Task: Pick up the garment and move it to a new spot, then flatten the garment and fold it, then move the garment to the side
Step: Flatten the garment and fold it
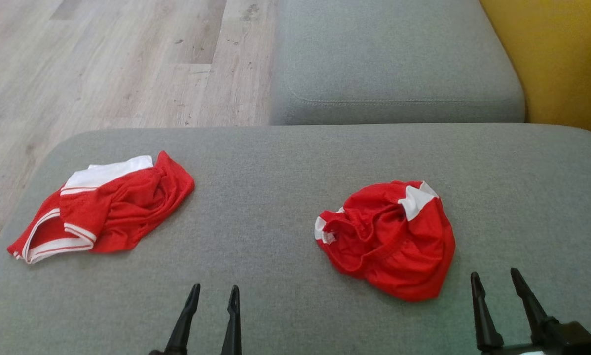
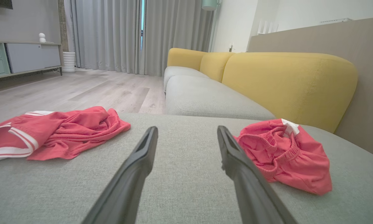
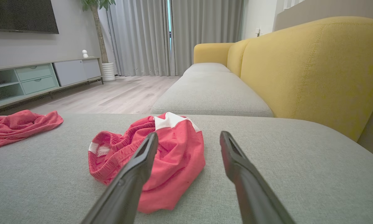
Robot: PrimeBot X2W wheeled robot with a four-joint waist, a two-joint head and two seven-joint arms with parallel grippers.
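Shorts (image 1: 389,241) and second red garment (image 1: 108,207) (well apart) on grey cushion (image 1: 276,172).

The head view looks steeply down from above onto the grey cushion (image 1: 285,162), with wood floor (image 1: 103,64) in the upper left of the frame. The left wrist view sits low, just over the cushion, and faces level across it toward the curtains (image 2: 111,34) at the top, looking along the left gripper (image 2: 187,128) that rises from the bottom edge. The right wrist view is equally low and faces the same way, nearer the yellow backrest (image 3: 314,71) on the right. All three views share the red shorts (image 1: 389,241) and the red jersey (image 1: 123,207).
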